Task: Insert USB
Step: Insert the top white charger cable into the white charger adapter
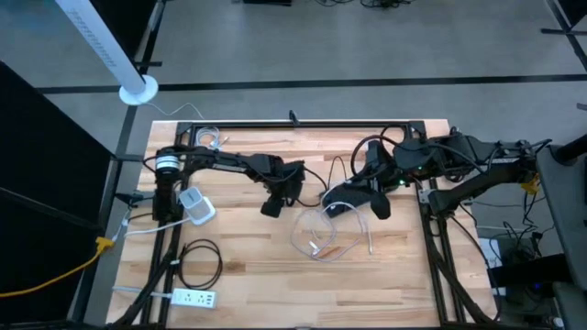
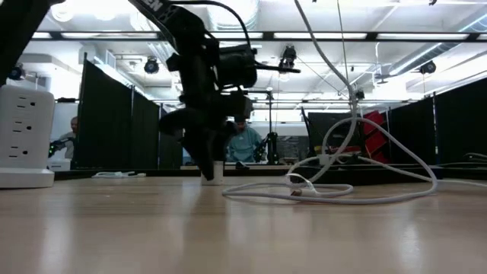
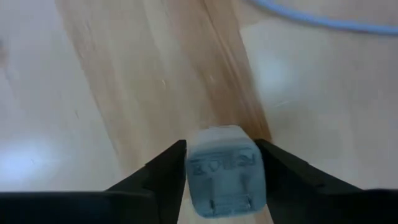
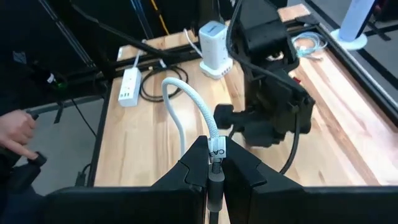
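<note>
My left gripper [image 1: 271,207] is near the table's middle, pointing down, and is closing on a small white USB charger block [image 3: 224,174]. In the low view the block [image 2: 216,175] is at the table top under the fingers. My right gripper [image 1: 352,184] is just right of it, shut on the plug end of a white braided USB cable [image 4: 186,99]. The rest of the cable [image 1: 316,236] lies in loose loops on the table toward the near edge. In the low view the loops [image 2: 335,186] rest on the wood; my right gripper is out of that picture. My left gripper is about to pinch the charger block between its two fingers by its two opposite side faces [image 3: 193,171], coming from above and pointing down. The block's bottom is at the table top [image 2: 215,180]; whether it touches the wood, I cannot tell. My right gripper pinches the cable between its two fingers at the labelled collar just behind the plug [image 4: 216,149], fingers along the cable. The cable arches up and away from the fingertips, then drops slack to the table. The plug itself shows between the fingers.
A white power tower [image 1: 195,205] stands on the table's left side, with a black coiled cord [image 1: 200,261] and a white power strip [image 1: 195,297] toward the near-left corner. A person's hand [image 4: 15,134] shows beyond the table edge. Bare wood lies toward the near-right.
</note>
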You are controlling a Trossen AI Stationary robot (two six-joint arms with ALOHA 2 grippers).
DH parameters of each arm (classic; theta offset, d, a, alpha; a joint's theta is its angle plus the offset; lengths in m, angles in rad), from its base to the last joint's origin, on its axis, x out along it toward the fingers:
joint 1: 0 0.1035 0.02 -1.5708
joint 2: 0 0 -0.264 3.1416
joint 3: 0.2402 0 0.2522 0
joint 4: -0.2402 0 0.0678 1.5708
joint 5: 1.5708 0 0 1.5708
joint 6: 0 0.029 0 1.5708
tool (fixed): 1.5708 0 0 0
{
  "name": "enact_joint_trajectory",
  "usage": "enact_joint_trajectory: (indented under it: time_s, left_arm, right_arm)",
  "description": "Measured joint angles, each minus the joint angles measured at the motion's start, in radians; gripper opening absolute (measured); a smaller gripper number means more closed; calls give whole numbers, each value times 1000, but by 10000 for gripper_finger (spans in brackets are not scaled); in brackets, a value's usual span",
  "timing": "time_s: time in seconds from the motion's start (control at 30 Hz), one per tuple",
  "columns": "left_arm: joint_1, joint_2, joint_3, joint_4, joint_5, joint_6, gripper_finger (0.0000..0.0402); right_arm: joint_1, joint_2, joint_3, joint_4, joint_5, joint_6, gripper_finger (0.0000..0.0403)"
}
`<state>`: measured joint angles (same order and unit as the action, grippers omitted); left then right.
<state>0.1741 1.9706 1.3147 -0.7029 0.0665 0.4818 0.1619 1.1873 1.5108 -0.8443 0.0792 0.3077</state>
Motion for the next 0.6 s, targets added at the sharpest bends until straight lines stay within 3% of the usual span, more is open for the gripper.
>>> enact_joint_trajectory:
  time_s: [0.6]
  left_arm:
    - [-3, 15, 13, -34, -5, -4, 127]
  right_arm:
    - [41, -17, 0, -67, -8, -3, 14]
